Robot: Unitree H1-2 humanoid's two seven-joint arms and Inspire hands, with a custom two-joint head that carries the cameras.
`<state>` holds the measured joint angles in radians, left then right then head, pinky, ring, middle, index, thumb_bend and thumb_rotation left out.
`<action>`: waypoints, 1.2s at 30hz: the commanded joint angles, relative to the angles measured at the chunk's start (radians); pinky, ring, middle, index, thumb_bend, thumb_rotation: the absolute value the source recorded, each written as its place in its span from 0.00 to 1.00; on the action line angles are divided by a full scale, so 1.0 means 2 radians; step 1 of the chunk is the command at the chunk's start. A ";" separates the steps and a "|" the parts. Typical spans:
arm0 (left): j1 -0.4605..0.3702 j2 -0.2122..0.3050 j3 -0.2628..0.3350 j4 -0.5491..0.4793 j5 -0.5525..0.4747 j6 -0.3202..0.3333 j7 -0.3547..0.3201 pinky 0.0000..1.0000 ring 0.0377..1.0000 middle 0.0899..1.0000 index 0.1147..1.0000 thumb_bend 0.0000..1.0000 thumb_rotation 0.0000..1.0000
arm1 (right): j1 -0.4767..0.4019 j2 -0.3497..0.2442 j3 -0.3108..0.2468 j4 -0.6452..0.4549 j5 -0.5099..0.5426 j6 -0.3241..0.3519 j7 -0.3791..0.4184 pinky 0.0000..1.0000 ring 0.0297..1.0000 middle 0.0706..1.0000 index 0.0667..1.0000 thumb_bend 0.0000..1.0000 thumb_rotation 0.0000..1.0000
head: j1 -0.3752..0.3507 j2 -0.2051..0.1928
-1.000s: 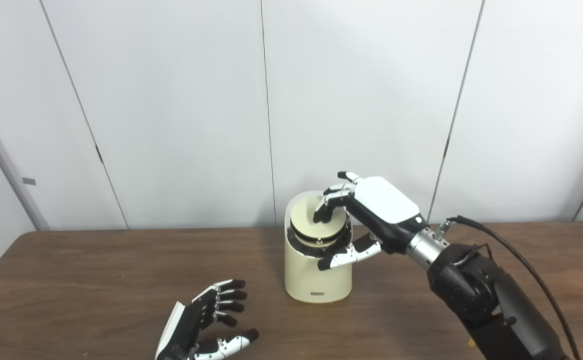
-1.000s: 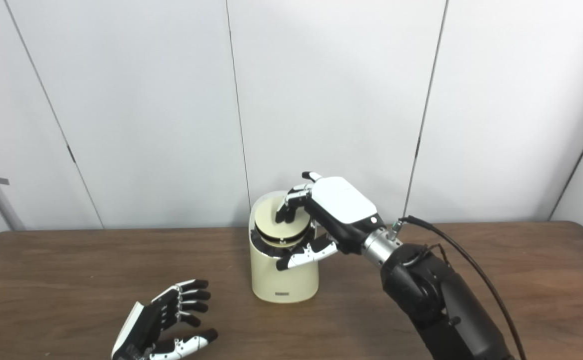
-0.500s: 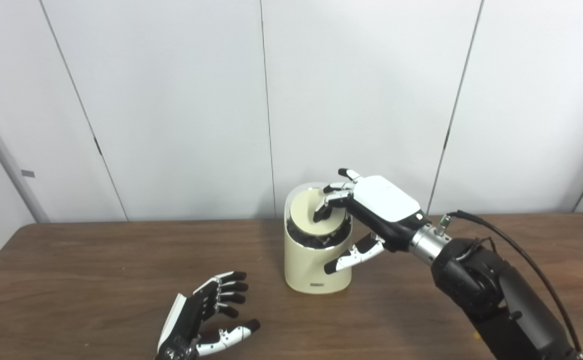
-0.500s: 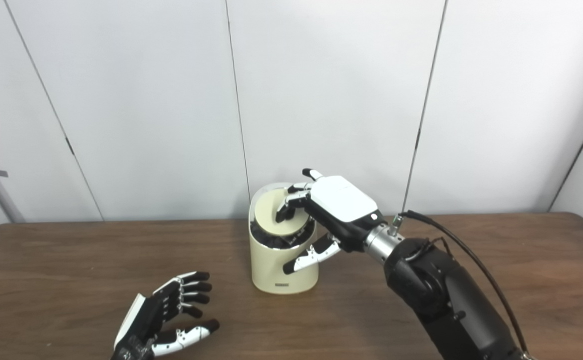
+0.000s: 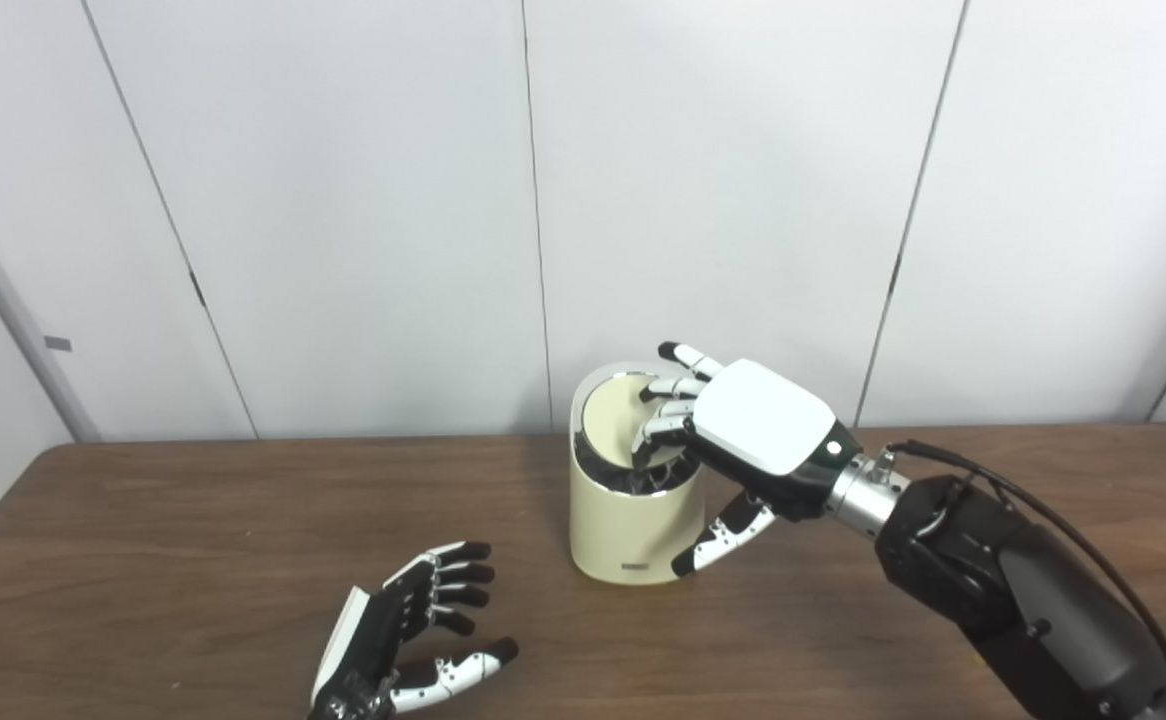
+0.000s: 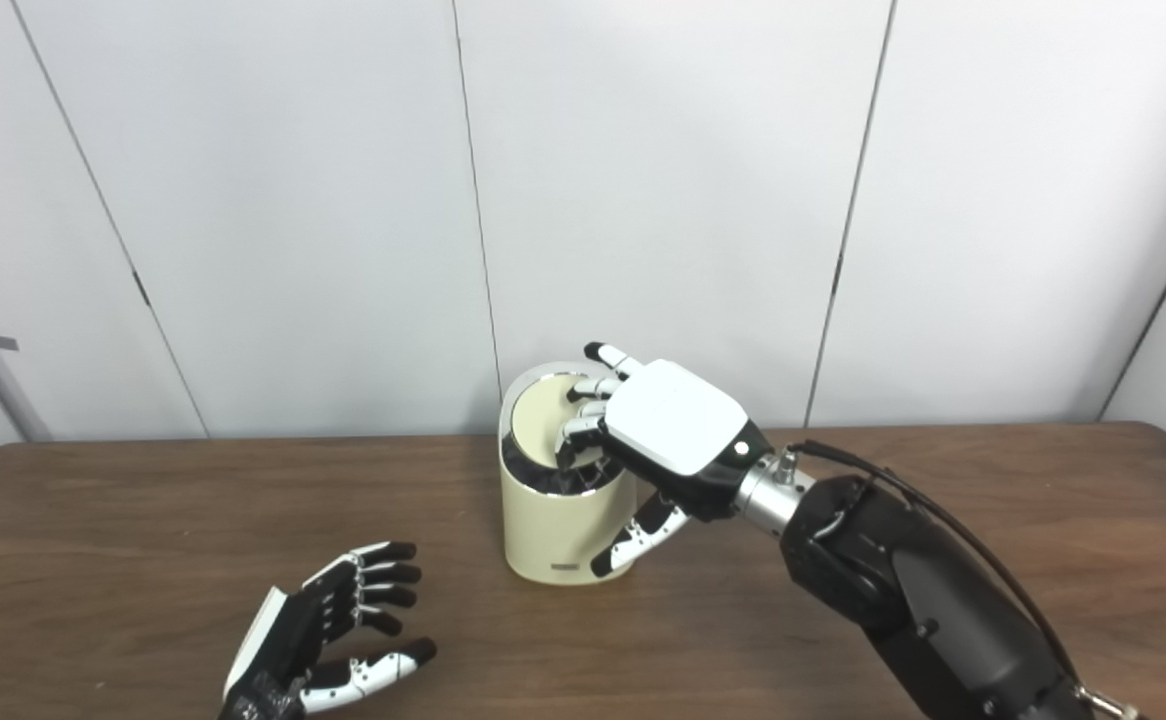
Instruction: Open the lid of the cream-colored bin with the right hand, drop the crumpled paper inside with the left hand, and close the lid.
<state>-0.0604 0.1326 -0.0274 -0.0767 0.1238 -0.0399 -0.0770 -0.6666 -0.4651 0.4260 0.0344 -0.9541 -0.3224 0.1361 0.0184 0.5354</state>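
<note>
The cream-colored bin (image 5: 631, 520) is standing upright near the middle of the wooden counter (image 5: 143, 540), close to the wall. The right hand (image 5: 733, 440) is reaching over its top, fingers (image 5: 665, 428) pressing on the round lid (image 5: 611, 425), thumb hanging down beside the bin's front wall. The left hand (image 5: 408, 635) is resting near the front edge, fingers spread wide and holding nothing. Crumpled paper is not showing anywhere.

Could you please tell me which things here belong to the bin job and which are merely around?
Job: cream-colored bin; its lid; right hand pressing on the lid; left hand, open and empty.
Around: table. No crumpled paper is visible.
</note>
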 commanded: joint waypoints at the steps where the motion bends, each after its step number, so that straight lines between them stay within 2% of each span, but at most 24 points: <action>1: -0.010 0.000 0.002 -0.020 0.002 -0.006 0.006 0.57 0.66 0.70 0.74 0.67 0.03 | -0.005 -0.008 0.009 0.002 -0.010 -0.013 0.015 1.00 0.83 0.59 0.59 0.74 0.49 | 0.001 0.000; 7: -0.011 0.001 0.003 -0.017 0.002 -0.009 0.007 0.58 0.66 0.70 0.74 0.67 0.03 | -0.004 -0.009 0.010 0.001 -0.007 -0.011 0.018 1.00 0.83 0.59 0.60 0.72 0.51 | 0.000 0.000; 11: -0.013 0.001 0.003 -0.016 0.004 -0.008 0.007 0.58 0.67 0.70 0.74 0.66 0.02 | 0.001 -0.005 0.000 0.002 0.011 -0.002 0.020 1.00 0.83 0.59 0.59 0.72 0.50 | 0.001 -0.001; 14: -0.014 0.000 0.003 -0.013 0.002 -0.011 0.007 0.57 0.66 0.70 0.74 0.67 0.03 | 0.009 0.007 -0.021 -0.007 0.041 0.026 0.028 1.00 0.84 0.61 0.61 0.70 0.55 | 0.000 -0.002; 16: -0.014 0.001 0.002 -0.012 0.003 -0.012 0.008 0.57 0.66 0.70 0.74 0.67 0.03 | 0.021 0.031 -0.054 -0.025 0.093 0.077 0.046 1.00 0.85 0.62 0.62 0.69 0.52 | 0.001 -0.003; 19: -0.015 0.000 0.002 -0.012 0.003 -0.012 0.009 0.56 0.66 0.70 0.74 0.67 0.02 | 0.032 0.050 -0.083 -0.039 0.132 0.116 0.060 0.92 0.85 0.63 0.64 0.65 0.50 | 0.001 -0.003; 22: -0.014 0.001 0.002 -0.014 0.005 -0.011 0.009 0.56 0.66 0.70 0.74 0.67 0.03 | 0.041 0.063 -0.107 -0.051 0.155 0.150 0.064 0.92 0.86 0.71 0.70 0.65 0.57 | 0.001 -0.003; 23: -0.014 0.001 0.002 -0.014 0.005 -0.011 0.009 0.56 0.66 0.70 0.74 0.67 0.03 | 0.043 0.066 -0.113 -0.053 0.157 0.156 0.061 0.86 0.86 0.73 0.72 0.65 0.57 | 0.001 -0.003; 25: -0.014 0.001 0.002 -0.014 0.004 -0.012 0.008 0.57 0.66 0.70 0.74 0.67 0.03 | 0.049 0.068 -0.126 -0.057 0.171 0.161 0.056 0.75 0.85 0.77 0.77 0.65 0.54 | 0.001 -0.002; 27: -0.014 0.001 0.002 -0.015 0.005 -0.012 0.008 0.57 0.66 0.70 0.74 0.67 0.03 | 0.057 0.069 -0.138 -0.061 0.186 0.163 0.050 0.71 0.86 0.82 0.82 0.65 0.52 | -0.001 -0.002; 29: -0.015 0.002 0.002 -0.015 0.004 -0.012 0.008 0.57 0.66 0.70 0.74 0.67 0.03 | 0.068 0.070 -0.149 -0.064 0.193 0.169 0.045 0.71 0.87 0.88 0.86 0.67 0.51 | -0.001 -0.002; 32: -0.016 0.003 0.002 -0.015 0.004 -0.012 0.007 0.58 0.66 0.70 0.74 0.67 0.03 | 0.087 0.071 -0.167 -0.051 0.217 0.151 0.027 0.74 0.89 0.93 0.92 0.71 0.45 | 0.000 -0.002; 36: -0.016 0.003 0.003 -0.017 0.003 -0.009 0.007 0.58 0.66 0.70 0.74 0.67 0.02 | 0.121 0.071 -0.180 -0.046 0.239 0.149 0.014 0.76 0.90 0.95 0.96 0.76 0.40 | -0.001 -0.002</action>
<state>-0.0612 0.1348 -0.0262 -0.0774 0.1240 -0.0393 -0.0745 -0.4128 -0.3221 0.0837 -0.0387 -0.4952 0.0026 0.1944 0.0154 0.5292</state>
